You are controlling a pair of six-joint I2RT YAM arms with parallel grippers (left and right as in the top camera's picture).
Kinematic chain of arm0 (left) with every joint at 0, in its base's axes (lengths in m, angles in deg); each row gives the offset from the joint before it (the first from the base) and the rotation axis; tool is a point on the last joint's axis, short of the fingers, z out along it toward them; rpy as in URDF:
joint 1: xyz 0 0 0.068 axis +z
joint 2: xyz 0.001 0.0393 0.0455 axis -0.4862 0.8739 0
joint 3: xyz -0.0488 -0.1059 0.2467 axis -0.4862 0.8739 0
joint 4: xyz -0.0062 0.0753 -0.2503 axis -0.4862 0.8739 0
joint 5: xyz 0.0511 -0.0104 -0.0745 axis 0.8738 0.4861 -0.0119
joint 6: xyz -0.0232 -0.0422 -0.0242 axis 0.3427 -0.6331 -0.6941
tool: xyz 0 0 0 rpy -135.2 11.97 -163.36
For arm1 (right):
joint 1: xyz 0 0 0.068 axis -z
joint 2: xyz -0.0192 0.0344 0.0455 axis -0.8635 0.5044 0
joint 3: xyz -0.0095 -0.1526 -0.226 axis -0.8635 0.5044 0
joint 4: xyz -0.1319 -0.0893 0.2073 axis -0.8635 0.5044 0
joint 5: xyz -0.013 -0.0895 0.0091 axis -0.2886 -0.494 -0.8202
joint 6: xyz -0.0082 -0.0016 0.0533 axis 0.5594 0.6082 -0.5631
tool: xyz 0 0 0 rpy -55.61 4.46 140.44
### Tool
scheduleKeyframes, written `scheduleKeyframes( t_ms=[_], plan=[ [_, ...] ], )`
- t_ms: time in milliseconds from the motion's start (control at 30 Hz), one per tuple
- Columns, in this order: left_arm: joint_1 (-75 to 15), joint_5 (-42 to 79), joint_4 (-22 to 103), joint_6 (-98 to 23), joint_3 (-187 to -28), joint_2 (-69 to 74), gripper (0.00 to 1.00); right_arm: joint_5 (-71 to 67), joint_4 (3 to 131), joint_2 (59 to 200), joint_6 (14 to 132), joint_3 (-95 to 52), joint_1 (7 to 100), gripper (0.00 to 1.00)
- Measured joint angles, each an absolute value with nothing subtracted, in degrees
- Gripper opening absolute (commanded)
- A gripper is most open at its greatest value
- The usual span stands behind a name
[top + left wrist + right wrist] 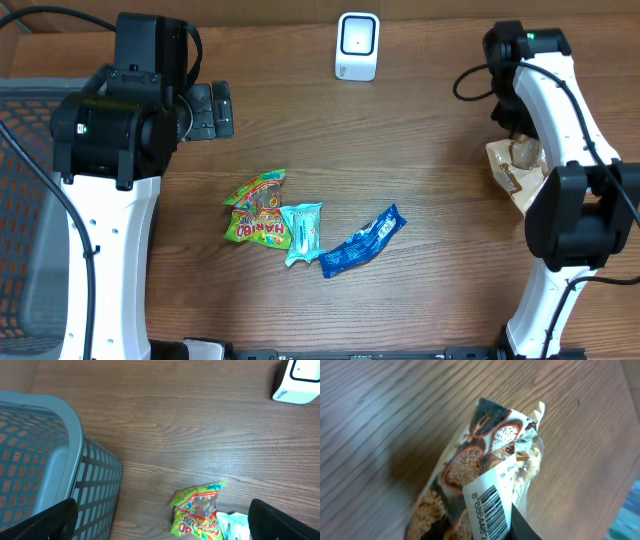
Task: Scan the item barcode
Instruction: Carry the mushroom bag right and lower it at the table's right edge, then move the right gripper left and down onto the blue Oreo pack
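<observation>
My right gripper (518, 138) is shut on a brown snack bag (512, 168) at the table's right edge. In the right wrist view the bag (480, 460) shows printed grain rounds and a white barcode label (490, 502) facing the camera, pinched between my gripper's (480, 532) dark fingers (524, 527). The white scanner (357, 45) stands at the back middle, well left of the bag, and its corner shows in the left wrist view (297, 380). My left gripper (214, 110) hangs open and holds nothing, with its fingers (280, 522) wide apart over the wood.
A green Haribo bag (258, 210), a teal packet (302, 232) and a blue packet (362, 240) lie together mid-table. The Haribo bag (200, 512) sits between my left fingers' view. A grey mesh basket (25, 200) stands at the far left, close to the left arm (45, 455).
</observation>
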State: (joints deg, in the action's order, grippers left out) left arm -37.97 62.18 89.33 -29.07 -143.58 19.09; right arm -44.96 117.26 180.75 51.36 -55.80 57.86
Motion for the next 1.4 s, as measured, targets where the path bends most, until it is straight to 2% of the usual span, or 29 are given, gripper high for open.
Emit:
scheduleKeyframes(
  t_ms=[133,167,233,267,300,400,533,667,800,967,1167,1400],
  plan=[
    [-38.0,62.2,89.3,-29.1,-143.6,19.1,1.00,-46.4,112.6,181.0,50.5,-49.2,61.9,0.05],
    [-38.0,62.2,89.4,-29.0,-143.6,19.1,1.00,-46.6,111.7,181.0,50.4,-47.3,64.3,0.34],
    [-38.0,62.2,89.3,-29.1,-143.6,19.1,1.00,-46.5,111.1,181.0,50.4,-46.3,66.9,0.68],
    [-38.0,62.2,89.3,-29.1,-143.6,19.1,1.00,-46.3,110.2,181.0,50.0,-46.2,68.2,0.89],
    [-38.0,62.2,89.3,-29.1,-143.6,19.1,1.00,-45.9,109.7,181.0,49.9,-46.1,68.9,1.00],
    [-38.0,62.2,89.3,-29.1,-143.6,19.1,1.00,-42.1,108.1,181.0,51.2,-46.2,71.8,1.00],
    [-38.0,62.2,89.3,-29.1,-143.6,19.1,1.00,-28.3,111.1,181.2,58.3,-51.7,73.2,1.00],
    [-38.0,62.2,89.3,-29.0,-143.6,19.1,1.00,-1.4,115.1,180.9,74.4,-63.6,71.1,0.95],
    [-38.0,62.2,89.3,-29.0,-143.6,19.1,1.00,11.4,119.1,180.5,84.0,-65.5,65.6,0.93],
    [-38.0,62.2,89.4,-29.0,-143.6,19.1,1.00,16.2,118.8,180.2,87.5,-61.2,56.5,0.82],
    [-38.0,62.2,89.3,-29.1,-143.6,19.1,1.00,16.5,114.2,180.2,85.0,-46.6,47.6,0.78],
    [-38.0,62.2,89.4,-29.1,-143.6,19.1,1.00,16.0,108.1,180.2,81.8,-35.7,44.1,0.71]
  ],
)
